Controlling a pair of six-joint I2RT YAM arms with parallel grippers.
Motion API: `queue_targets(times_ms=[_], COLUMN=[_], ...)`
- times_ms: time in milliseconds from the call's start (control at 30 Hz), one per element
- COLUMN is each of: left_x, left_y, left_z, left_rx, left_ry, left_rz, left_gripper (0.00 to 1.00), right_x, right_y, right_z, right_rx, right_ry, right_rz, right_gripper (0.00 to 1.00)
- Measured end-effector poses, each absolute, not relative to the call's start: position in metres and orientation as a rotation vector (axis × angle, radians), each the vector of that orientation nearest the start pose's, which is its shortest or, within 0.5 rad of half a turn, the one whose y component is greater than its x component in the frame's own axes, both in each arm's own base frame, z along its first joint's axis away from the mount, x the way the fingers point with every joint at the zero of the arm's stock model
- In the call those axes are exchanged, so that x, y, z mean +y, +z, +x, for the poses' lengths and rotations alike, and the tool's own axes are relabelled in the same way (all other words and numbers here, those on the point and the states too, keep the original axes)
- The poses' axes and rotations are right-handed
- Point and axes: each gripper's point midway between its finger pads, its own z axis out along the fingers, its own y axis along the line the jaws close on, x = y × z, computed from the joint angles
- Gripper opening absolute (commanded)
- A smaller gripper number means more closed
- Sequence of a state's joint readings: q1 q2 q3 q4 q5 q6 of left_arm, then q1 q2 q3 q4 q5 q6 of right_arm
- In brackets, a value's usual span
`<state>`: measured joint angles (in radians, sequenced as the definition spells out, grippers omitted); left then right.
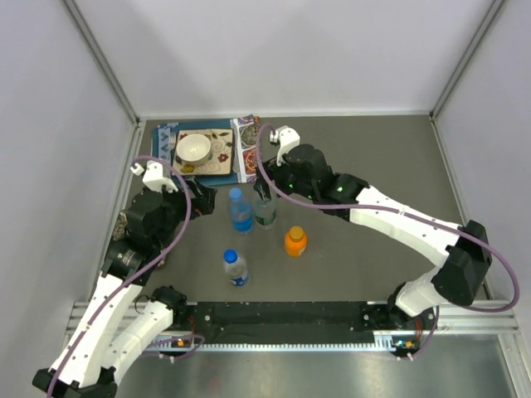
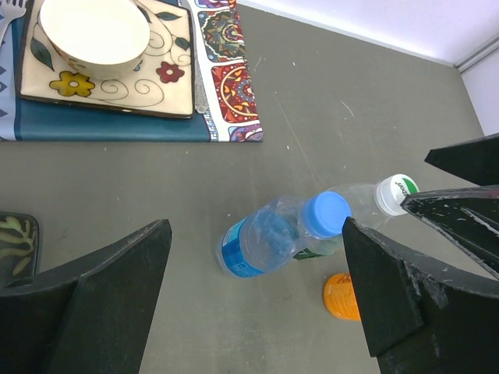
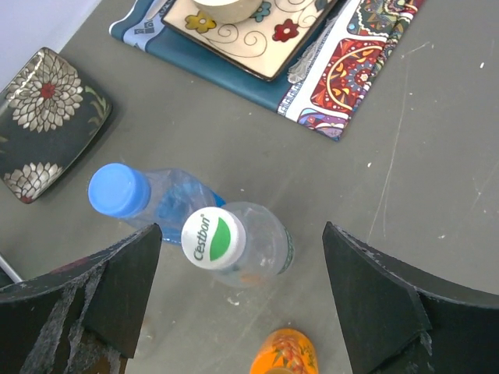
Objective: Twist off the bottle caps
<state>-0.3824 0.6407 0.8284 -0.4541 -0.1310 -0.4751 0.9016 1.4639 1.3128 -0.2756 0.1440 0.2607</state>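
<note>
Four bottles stand upright mid-table. A blue-capped bottle [image 1: 240, 209] stands touching a greenish bottle [image 1: 265, 215]. The short orange bottle [image 1: 295, 240] and a second blue-capped bottle [image 1: 236, 267] stand nearer. My right gripper [image 1: 267, 192] is open above the greenish bottle. Its wrist view shows the white cap [image 3: 213, 238] between the wide jaws [image 3: 242, 296], untouched, with a blue cap [image 3: 118, 189] to its left and the orange bottle [image 3: 284, 352] below. My left gripper [image 1: 203, 199] is open and empty, left of the pair. Its view [image 2: 257, 288] shows the blue cap [image 2: 326, 213], the white cap [image 2: 395, 193] and part of the orange bottle [image 2: 341, 297].
A patterned placemat [image 1: 246, 149] with a square plate [image 1: 217, 157] and a white bowl [image 1: 192, 148] lies at the back left. A dark floral dish [image 3: 51, 117] lies beside it under my left gripper. Walls close in the back and both sides.
</note>
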Motion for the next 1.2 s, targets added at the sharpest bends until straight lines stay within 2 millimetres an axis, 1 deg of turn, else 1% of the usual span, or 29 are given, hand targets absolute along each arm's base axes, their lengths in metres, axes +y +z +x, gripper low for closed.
queue_targets(times_ms=[100,367,533,700,733,767,833,900,933,1033,1133,1200], left_x=[-0.096,-0.094,-0.093,-0.092,-0.092,-0.092,-0.092,-0.092,-0.092,-0.093,-0.094,-0.096], left_y=[0.274,0.272,0.272,0.273,0.272,0.272,0.272,0.272,0.272,0.271,0.271,0.275], left_z=[0.251,0.249,0.249,0.248,0.248,0.248,0.248,0.248,0.248,0.249,0.253,0.257], left_rx=[1.854,1.86,1.859,1.857,1.859,1.859,1.858,1.859,1.859,1.865,1.874,1.871], left_ry=[-0.474,-0.465,-0.46,-0.461,-0.46,-0.46,-0.461,-0.46,-0.46,-0.459,-0.455,-0.457], left_rz=[-0.178,-0.182,-0.187,-0.187,-0.187,-0.187,-0.187,-0.187,-0.187,-0.187,-0.187,-0.188], left_gripper=[0.97,0.98,0.97,0.97,0.97,0.97,0.97,0.97,0.97,0.96,0.96,0.97], right_x=[0.353,0.359,0.36,0.36,0.359,0.359,0.358,0.354,0.351,0.341,0.33,0.319], right_y=[0.251,0.233,0.231,0.231,0.231,0.23,0.231,0.232,0.233,0.244,0.269,0.289], right_z=[0.294,0.296,0.296,0.296,0.296,0.296,0.297,0.296,0.295,0.292,0.29,0.289], right_rx=[1.985,2.02,2.023,2.024,2.025,2.025,2.022,2.017,2.015,1.993,1.939,1.894], right_ry=[0.596,0.584,0.586,0.586,0.585,0.582,0.576,0.567,0.562,0.551,0.547,0.538], right_rz=[-0.569,-0.587,-0.589,-0.588,-0.587,-0.586,-0.583,-0.577,-0.572,-0.558,-0.524,-0.494], right_gripper=[0.82,0.65,0.53,0.49,0.44,0.43,0.36,0.33,0.28,0.26,0.25,0.2])
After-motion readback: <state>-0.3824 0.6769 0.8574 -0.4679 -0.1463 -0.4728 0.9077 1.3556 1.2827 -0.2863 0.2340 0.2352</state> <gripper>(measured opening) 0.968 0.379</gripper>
